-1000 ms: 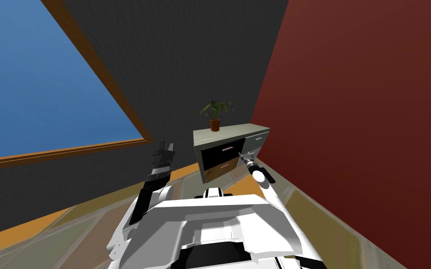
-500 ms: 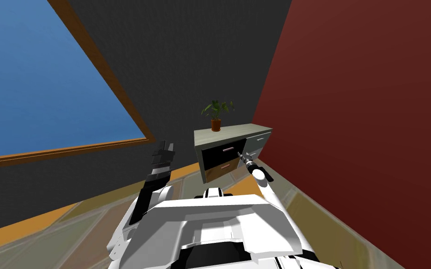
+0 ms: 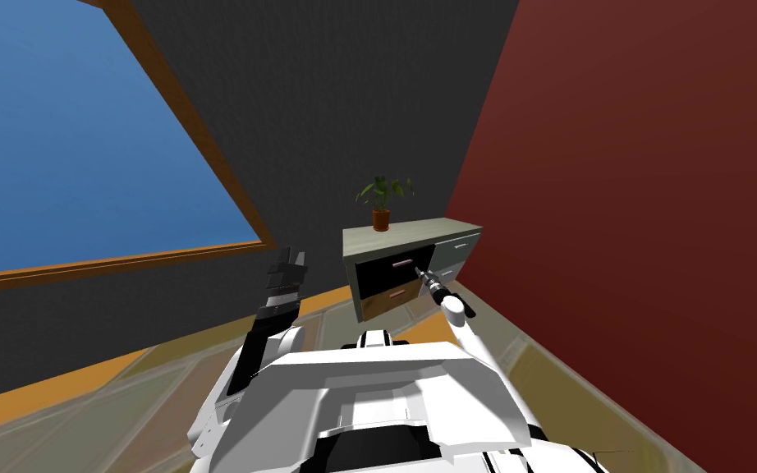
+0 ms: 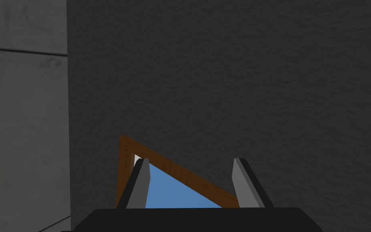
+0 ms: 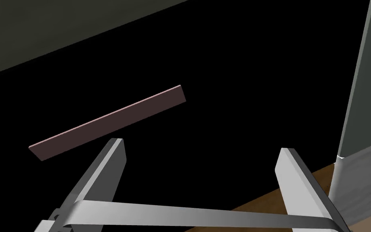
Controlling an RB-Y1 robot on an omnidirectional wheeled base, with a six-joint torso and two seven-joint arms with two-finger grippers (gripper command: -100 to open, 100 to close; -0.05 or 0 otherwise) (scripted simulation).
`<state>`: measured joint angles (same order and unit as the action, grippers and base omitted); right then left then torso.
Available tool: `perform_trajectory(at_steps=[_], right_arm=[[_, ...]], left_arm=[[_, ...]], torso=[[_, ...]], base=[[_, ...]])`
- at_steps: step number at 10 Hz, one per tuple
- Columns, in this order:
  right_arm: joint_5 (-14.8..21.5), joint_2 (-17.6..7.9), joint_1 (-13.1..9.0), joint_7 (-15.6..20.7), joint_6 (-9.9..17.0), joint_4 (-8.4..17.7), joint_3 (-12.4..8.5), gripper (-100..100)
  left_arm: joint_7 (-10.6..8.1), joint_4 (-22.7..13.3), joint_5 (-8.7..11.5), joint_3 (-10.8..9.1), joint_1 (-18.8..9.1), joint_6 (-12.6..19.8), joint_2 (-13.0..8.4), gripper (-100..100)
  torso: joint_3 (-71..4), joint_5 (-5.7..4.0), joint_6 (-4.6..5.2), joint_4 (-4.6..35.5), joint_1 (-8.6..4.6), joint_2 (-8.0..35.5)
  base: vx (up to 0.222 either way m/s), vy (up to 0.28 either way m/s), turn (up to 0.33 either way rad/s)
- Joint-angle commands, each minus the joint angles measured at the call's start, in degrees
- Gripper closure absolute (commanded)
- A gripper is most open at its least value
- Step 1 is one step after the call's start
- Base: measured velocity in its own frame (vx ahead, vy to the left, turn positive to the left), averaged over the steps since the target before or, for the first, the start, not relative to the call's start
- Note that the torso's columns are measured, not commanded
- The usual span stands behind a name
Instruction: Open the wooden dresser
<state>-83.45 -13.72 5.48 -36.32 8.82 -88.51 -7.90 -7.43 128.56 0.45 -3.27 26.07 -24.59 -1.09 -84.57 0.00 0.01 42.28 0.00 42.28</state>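
Hovering left of the dresser (image 3: pixel 406 239), our left gripper (image 3: pixel 287 264) stands raised, thin blade fingers spread on nothing. We see the dresser's pale matte top carrying a potted plant (image 3: pixel 381 205). At its flat black upper drawer front (image 3: pixel 383 270), our right gripper (image 5: pixel 201 147) gapes wide, just short of a slim, flat pinkish handle bar (image 5: pixel 108 122); a wood-grained brown drawer (image 3: pixel 385 300) lies below.

Left hand (image 4: pixel 190 160): a dark box with two thin light grey blade fingers (image 4: pixel 139 185), dark-edged. Right hand (image 5: pixel 201 147): like blades on a pale flat crossbar (image 5: pixel 188 214). Right forearm (image 3: pixel 474 345) is white, with a dark stub at four o'clock; left forearm (image 3: pixel 274 316) is dark and ribbed.
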Motion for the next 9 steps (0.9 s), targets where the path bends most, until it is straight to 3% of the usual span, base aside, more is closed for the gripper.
perform_trajectory(at_steps=[1,4,7,9], right_arm=[[-3.79,0.48,-1.25,-2.04,1.64,2.05,-0.4,-100],[-8.17,1.41,-3.33,-5.16,4.16,5.58,-0.96,-100],[-12.43,2.01,-4.3,-6.63,5.34,7.21,-1.21,-100],[-16.36,3.62,-6.05,-9.28,7.46,10.09,-1.69,-100]], left_arm=[[0.0,0.0,0.0,0.0,0.0,0.0,0.0,0],[0.0,0.0,0.0,0.0,0.0,0.0,0.0,0],[0.0,0.0,0.0,0.0,0.0,0.0,0.0,0],[0.0,0.0,0.0,0.0,0.0,0.0,0.0,0]], torso=[[0.01,0.0,-0.02,0.0,0.0,0.0],[0.0,0.0,0.0,0.0,0.0,0.0],[0.0,0.0,-0.02,0.0,0.0,0.0],[0.0,-0.01,-0.02,0.0,-0.01,0.0]], base=[[0.003,-0.009,0.037],[0.005,-0.009,0.043],[0.004,-0.009,0.041],[0.004,-0.011,0.066]])
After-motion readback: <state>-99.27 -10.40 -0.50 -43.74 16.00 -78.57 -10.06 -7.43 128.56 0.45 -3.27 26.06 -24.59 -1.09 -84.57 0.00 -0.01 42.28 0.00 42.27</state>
